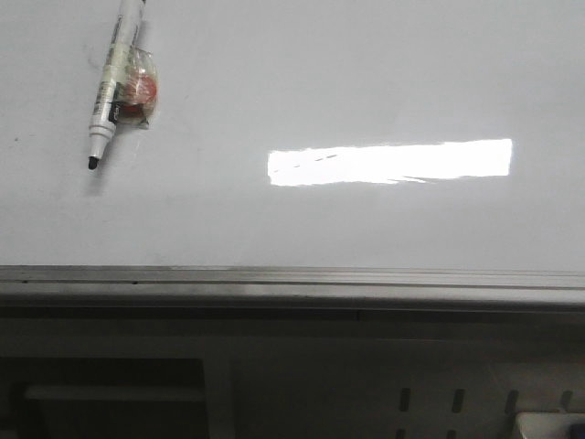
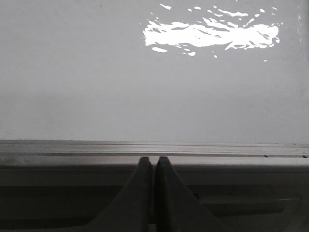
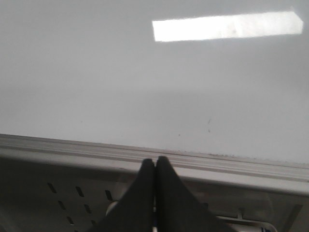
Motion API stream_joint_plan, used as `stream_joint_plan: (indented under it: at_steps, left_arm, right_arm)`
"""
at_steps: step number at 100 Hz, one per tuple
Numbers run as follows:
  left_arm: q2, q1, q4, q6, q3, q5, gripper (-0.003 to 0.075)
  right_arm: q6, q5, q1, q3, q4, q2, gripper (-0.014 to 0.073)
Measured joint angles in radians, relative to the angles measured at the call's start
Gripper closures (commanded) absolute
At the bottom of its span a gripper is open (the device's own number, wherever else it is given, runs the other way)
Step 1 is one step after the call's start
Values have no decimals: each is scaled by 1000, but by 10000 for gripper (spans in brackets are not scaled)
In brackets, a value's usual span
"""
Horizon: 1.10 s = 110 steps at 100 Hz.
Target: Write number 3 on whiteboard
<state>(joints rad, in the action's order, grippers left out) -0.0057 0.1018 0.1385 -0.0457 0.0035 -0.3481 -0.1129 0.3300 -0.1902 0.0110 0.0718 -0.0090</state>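
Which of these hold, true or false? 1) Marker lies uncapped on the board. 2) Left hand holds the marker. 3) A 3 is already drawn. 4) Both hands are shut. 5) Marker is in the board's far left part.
1) True: the marker lies on the whiteboard, tip bare.
2) False: the left hand is shut on nothing.
3) False: no digit shows.
4) True: the right hand is shut too.
5) True.

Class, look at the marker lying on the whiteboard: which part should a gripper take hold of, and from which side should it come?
Grip the marker mid-barrel, from above, jaws closing across its width. It lies flat on the whiteboard, tilted, its uncapped black tip toward the near rail. A small wrapped item touches its right side low on the barrel, so grip above that, probably with the left gripper, since the marker lies far left.
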Motion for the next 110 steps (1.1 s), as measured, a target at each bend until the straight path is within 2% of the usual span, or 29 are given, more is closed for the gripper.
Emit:
stream_joint_plan:
  at_steps: [53,62,69,80,96,110]
  left_arm:
    - [0,0,-1,0,0,0,741]
    - [0,0,42,0,0,8,741]
    - [0,0,165,0,0,30,741]
    - [0,0,475,0,0,76,741]
    - [0,0,750,0,0,116,741]
    - [0,0,874,0,0,129,741]
  right_arm:
    - [0,0,0,0,0,0,658]
    - [0,0,0,0,0,0,658]
    - [0,-17,0,0,0,0,658]
    - [0,-109,0,0,-31,0,658]
    - [-2,-308,0,0,-312,0,658]
    - [-2,-350,0,0,-478,0,658]
